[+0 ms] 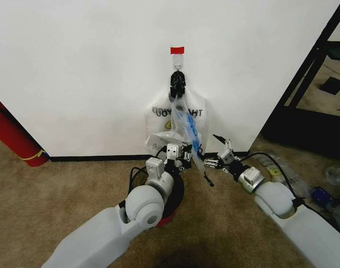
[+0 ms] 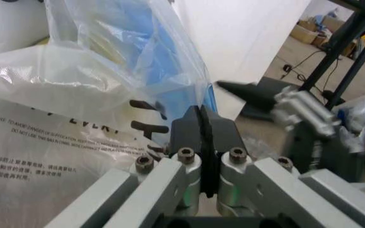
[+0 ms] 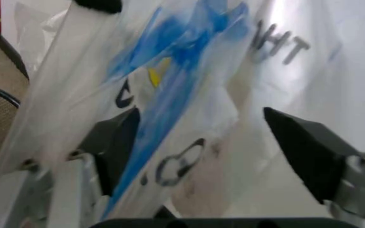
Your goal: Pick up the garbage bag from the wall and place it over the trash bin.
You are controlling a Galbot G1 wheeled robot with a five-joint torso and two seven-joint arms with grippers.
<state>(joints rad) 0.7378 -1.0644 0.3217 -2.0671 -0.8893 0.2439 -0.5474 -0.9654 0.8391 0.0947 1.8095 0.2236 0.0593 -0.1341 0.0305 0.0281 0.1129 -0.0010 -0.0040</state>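
The garbage bag [image 1: 187, 124] is seen hung from the dark hook [image 1: 177, 84] on the wall [image 1: 80, 67], above the trash bin [image 1: 175, 196]. The left pincer [image 2: 203, 124] is clamped together on the bag's lower blue film. The right pincer [image 3: 203, 142] is held apart, straddling the film just beside it.

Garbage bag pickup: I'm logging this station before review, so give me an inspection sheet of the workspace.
Surface: brown carpet.
Job's things: garbage bag hangs from the hook on the wall; trash bin below, partly hidden by the left arm.
Clutter: other bags behind it; fire extinguisher at left.
Claws: left claw shut on the garbage bag; right claw open around it.
Cables: black cable by the right arm.
Surroundings: black shelf frame at right.
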